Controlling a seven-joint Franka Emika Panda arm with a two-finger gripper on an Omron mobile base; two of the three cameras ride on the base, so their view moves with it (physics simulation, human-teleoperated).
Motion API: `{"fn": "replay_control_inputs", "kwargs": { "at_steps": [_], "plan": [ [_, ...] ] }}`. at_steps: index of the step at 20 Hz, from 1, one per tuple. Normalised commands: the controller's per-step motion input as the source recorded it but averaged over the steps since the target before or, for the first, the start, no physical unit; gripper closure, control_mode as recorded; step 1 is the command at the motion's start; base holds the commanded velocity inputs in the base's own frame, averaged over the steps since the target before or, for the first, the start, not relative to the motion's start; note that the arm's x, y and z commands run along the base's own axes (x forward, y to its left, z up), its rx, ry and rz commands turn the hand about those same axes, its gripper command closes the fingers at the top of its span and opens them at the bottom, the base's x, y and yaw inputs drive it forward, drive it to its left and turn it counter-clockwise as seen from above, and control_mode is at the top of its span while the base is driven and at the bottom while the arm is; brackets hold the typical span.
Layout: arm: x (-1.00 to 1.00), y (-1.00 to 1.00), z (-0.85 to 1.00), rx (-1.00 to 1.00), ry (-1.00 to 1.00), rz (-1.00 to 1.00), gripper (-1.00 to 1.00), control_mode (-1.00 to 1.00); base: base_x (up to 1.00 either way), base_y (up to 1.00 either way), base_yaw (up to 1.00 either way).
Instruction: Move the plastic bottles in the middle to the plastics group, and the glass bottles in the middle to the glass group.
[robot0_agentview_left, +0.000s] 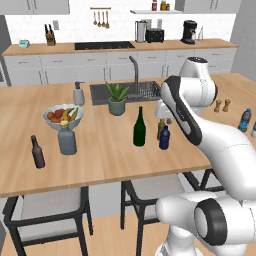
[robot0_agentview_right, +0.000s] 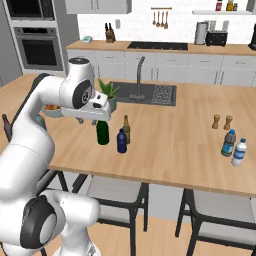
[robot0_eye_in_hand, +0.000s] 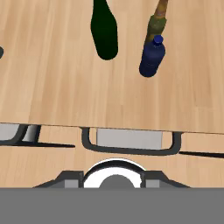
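Note:
Three bottles stand in the middle of the island counter: a tall dark green wine bottle (robot0_agentview_left: 139, 129) (robot0_agentview_right: 102, 132) (robot0_eye_in_hand: 104, 30), a small navy-blue bottle (robot0_agentview_left: 164, 138) (robot0_agentview_right: 121, 141) (robot0_eye_in_hand: 152, 57), and a slim amber beer bottle (robot0_agentview_left: 160, 129) (robot0_agentview_right: 127, 129) (robot0_eye_in_hand: 156, 22) right behind the navy one. My gripper (robot0_agentview_left: 165, 118) (robot0_agentview_right: 89, 120) hangs high near the counter's near edge, on my side of these bottles, jaws a little apart, holding nothing. At the left end are a dark brown bottle (robot0_agentview_left: 37, 152) and a grey-blue flask (robot0_agentview_left: 67, 138). A light blue water bottle (robot0_agentview_left: 244, 120) (robot0_agentview_right: 228, 143) and a pale bottle (robot0_agentview_right: 239, 152) stand at the right end.
A fruit bowl (robot0_agentview_left: 62, 115), a potted plant (robot0_agentview_left: 117, 98), a soap dispenser (robot0_agentview_left: 78, 94) and the sink (robot0_agentview_left: 150, 90) lie behind the bottles. Two small shakers (robot0_agentview_left: 222, 105) stand towards the right. Stools (robot0_agentview_left: 47, 205) sit under the near counter edge.

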Motion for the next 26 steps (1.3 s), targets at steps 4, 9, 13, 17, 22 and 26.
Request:
{"fn": "replay_control_inputs", "kwargs": {
  "at_steps": [4, 9, 13, 17, 22, 26],
  "plan": [
    [-0.18, 0.0, -0.1, 0.0, 0.03, 0.0, -1.0, -1.0, 0.0, 0.0, 0.0],
    [-0.19, 0.19, -0.05, 0.0, -0.02, 0.0, -1.0, -1.0, 0.0, 0.0, 0.0],
    [-0.01, 0.05, 0.0, 0.0, 0.0, 0.0, -1.0, -1.0, 0.0, 0.0, 0.0],
    [0.17, 0.18, 0.01, -0.01, 0.0, 0.0, -1.0, -1.0, 0.0, 0.0, 0.0],
    [0.77, 0.43, 0.1, -0.04, 0.0, 0.0, -1.0, -1.0, 0.0, 0.0, 0.0],
    [0.99, 0.34, 0.16, -0.07, 0.02, 0.0, -1.0, -1.0, 0.0, 0.0, 0.0]
  ]
}}
